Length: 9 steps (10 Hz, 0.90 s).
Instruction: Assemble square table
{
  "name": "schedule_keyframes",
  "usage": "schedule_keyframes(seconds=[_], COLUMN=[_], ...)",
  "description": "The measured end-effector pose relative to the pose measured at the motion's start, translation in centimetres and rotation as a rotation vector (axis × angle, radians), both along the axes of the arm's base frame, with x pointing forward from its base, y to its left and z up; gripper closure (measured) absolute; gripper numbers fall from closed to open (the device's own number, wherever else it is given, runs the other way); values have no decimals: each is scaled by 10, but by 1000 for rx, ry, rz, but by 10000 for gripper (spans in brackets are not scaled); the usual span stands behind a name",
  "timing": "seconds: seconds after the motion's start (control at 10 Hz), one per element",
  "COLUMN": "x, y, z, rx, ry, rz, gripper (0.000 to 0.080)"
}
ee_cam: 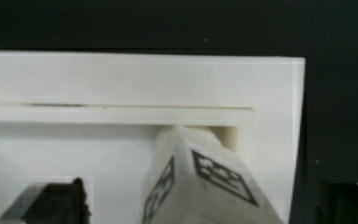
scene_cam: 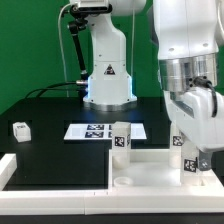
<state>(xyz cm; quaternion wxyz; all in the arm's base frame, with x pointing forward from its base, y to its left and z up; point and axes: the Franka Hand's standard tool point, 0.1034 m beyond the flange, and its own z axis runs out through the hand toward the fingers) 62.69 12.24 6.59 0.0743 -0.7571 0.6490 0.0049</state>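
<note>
The white square table top (scene_cam: 150, 168) lies at the table's front, and in the wrist view (ee_cam: 140, 85) its raised rim crosses the picture. One tagged white leg (scene_cam: 121, 139) stands upright on its far corner. A second tagged leg (scene_cam: 187, 160) stands at the top's corner on the exterior view's right, and it shows between my fingers in the wrist view (ee_cam: 197, 175). My gripper (scene_cam: 189, 143) hangs over this leg with its fingers (ee_cam: 55, 204) spread to either side. A gap shows beside the leg, so the jaws are open. A third leg (scene_cam: 20, 129) lies loose on the exterior view's left.
The marker board (scene_cam: 96, 131) lies flat on the black table behind the top. The arm's white base (scene_cam: 107, 75) stands at the back. A long white border rail (scene_cam: 12, 172) runs along the front on the exterior view's left.
</note>
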Motion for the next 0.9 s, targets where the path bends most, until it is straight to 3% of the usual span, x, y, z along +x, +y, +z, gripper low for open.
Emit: schedule_keyframes(seconds=[0.4, 0.6, 0.8, 0.9], x=[7, 8, 8, 7], y=[-6, -6, -6, -6], z=[2, 3, 3, 2], rx=[-101, -120, -119, -114], ry=[-20, -22, -20, -12], rz=[590, 653, 635, 573], gripper=[150, 150, 442, 442])
